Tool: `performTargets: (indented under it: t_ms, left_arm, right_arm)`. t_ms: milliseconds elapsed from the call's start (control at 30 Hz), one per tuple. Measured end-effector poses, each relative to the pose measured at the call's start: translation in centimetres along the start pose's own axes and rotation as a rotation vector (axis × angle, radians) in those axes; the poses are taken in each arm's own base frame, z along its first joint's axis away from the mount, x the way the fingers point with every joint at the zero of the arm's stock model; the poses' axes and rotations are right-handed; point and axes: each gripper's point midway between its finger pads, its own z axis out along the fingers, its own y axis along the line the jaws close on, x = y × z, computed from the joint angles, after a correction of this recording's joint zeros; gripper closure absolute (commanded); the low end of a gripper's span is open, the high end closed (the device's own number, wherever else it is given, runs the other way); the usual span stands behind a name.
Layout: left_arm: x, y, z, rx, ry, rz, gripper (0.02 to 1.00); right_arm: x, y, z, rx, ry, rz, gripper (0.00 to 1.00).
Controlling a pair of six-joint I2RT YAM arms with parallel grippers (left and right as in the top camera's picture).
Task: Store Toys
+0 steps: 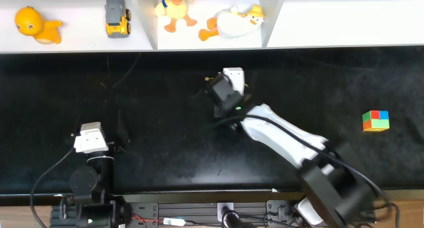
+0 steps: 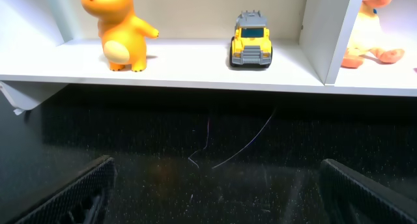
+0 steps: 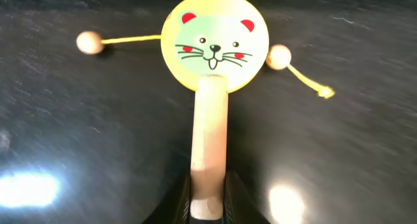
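Note:
My right gripper (image 3: 208,198) is shut on the wooden handle of a rattle drum (image 3: 214,45), a yellow disc with a green cat face and two beads on yellow strings. It hangs just above the black table. From above, the right gripper (image 1: 222,95) sits mid-table below the white shelf (image 1: 199,44). The shelf holds an orange figure (image 1: 36,24), a yellow toy truck (image 1: 117,17), a plush duck (image 1: 175,8) and a white plush duck (image 1: 232,22). My left gripper (image 2: 215,185) stands open at the table's left, facing the orange figure (image 2: 117,28) and truck (image 2: 251,40).
A multicoloured cube (image 1: 375,120) lies on the black table (image 1: 165,142) at the far right. White dividers (image 1: 147,16) split the shelf into compartments; the one at the far right holds nothing I can see.

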Motion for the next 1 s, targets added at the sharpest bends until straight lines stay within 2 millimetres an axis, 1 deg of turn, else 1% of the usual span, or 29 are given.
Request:
performTargets:
  t_ms: [100, 200, 333, 367, 433, 533, 600, 667, 767, 933, 1000]
  left_arm:
    - [0.0, 0.0, 0.0, 0.000, 0.000, 0.000, 0.020]
    - [0.0, 0.0, 0.0, 0.000, 0.000, 0.000, 0.020]
    - [0.0, 0.0, 0.0, 0.000, 0.000, 0.000, 0.020]
    - [0.0, 0.0, 0.0, 0.000, 0.000, 0.000, 0.020]
    - [0.0, 0.0, 0.0, 0.000, 0.000, 0.000, 0.020]
    - [0.0, 0.0, 0.0, 0.000, 0.000, 0.000, 0.020]
    - [0.0, 0.0, 0.0, 0.000, 0.000, 0.000, 0.020]
    - [0.0, 0.0, 0.0, 0.000, 0.000, 0.000, 0.020]
    - [0.0, 0.0, 0.0, 0.000, -0.001, 0.000, 0.020]
    - [0.0, 0.0, 0.0, 0.000, 0.000, 0.000, 0.020]
    - [0.0, 0.0, 0.0, 0.000, 0.000, 0.000, 0.020]
  right_arm:
    - [1.0, -3.5, -2.6, 0.017, -0.005, 0.047, 0.958]
    - [2.7, -7.4, -4.8, 0.040, -0.016, 0.107, 0.958]
    - [5.6, -12.5, -6.4, 0.122, 0.021, 0.184, 0.958]
    - [5.9, -13.7, -6.8, 0.146, 0.025, 0.205, 0.958]
    - [5.5, -15.7, -7.6, 0.178, -0.001, 0.237, 0.958]
    - [4.0, -18.1, -8.4, 0.215, -0.046, 0.245, 0.958]
    - [3.0, -19.1, -8.5, 0.236, -0.039, 0.224, 0.958]
    - [1.3, -19.8, -8.5, 0.244, -0.022, 0.175, 0.956]
    - [-2.1, -19.6, -8.3, 0.236, -0.014, 0.078, 0.958]
    - [-9.4, -18.4, -7.9, 0.211, -0.094, -0.028, 0.958]
    - [-11.8, -18.0, -7.5, 0.198, -0.128, -0.046, 0.958]
